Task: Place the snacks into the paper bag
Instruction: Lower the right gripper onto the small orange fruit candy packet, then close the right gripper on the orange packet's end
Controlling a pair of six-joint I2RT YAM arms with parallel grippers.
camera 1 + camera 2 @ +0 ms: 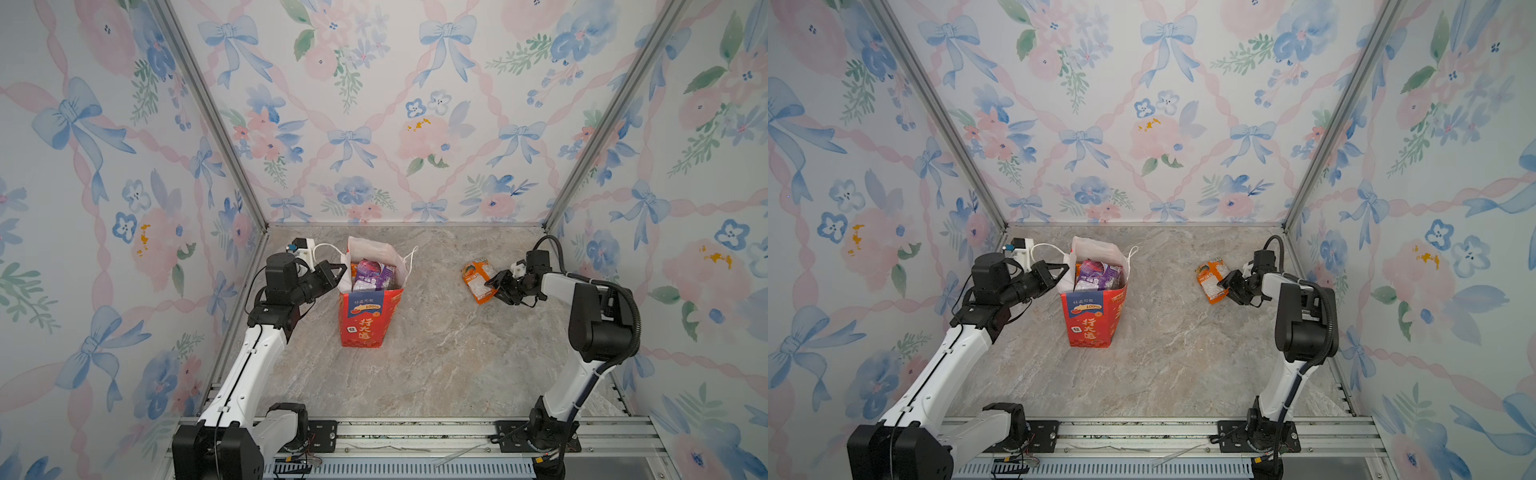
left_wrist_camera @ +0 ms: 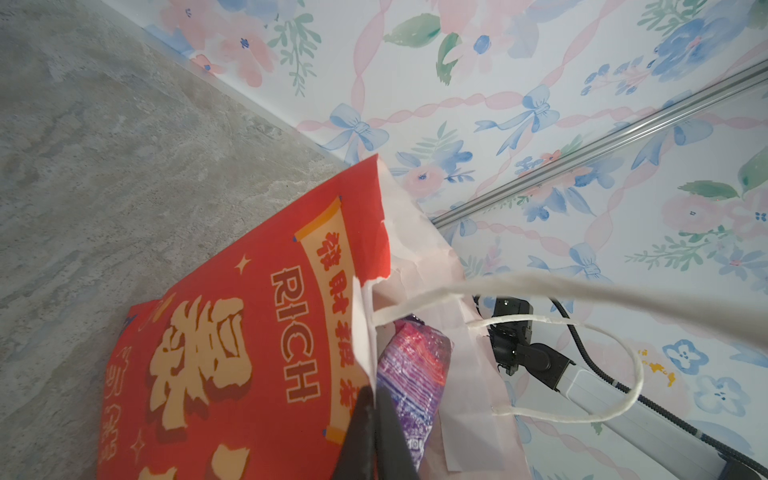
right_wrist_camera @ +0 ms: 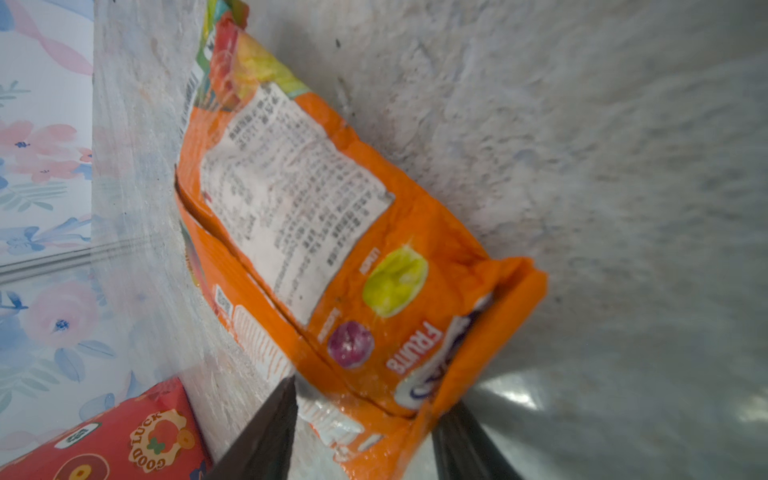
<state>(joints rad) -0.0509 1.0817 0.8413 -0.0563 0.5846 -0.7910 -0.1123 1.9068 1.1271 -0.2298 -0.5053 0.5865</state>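
Left end effector point(image 1: 337, 272) clenched on the rim of bag point(image 1: 365, 320). The bag stands upright on worktop point(image 1: 436, 361) with purple packets point(image 1: 374, 274) inside. Right end effector point(image 1: 494, 286) straddles the end of orange packet point(image 1: 477, 277), which lies well right of the bag; cannot tell if gripped.

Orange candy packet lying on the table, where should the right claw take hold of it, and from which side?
Grip the orange packet by its short sealed end nearest the right claw, coming in low from the right: it lies flat, and that thin end faces the claw.
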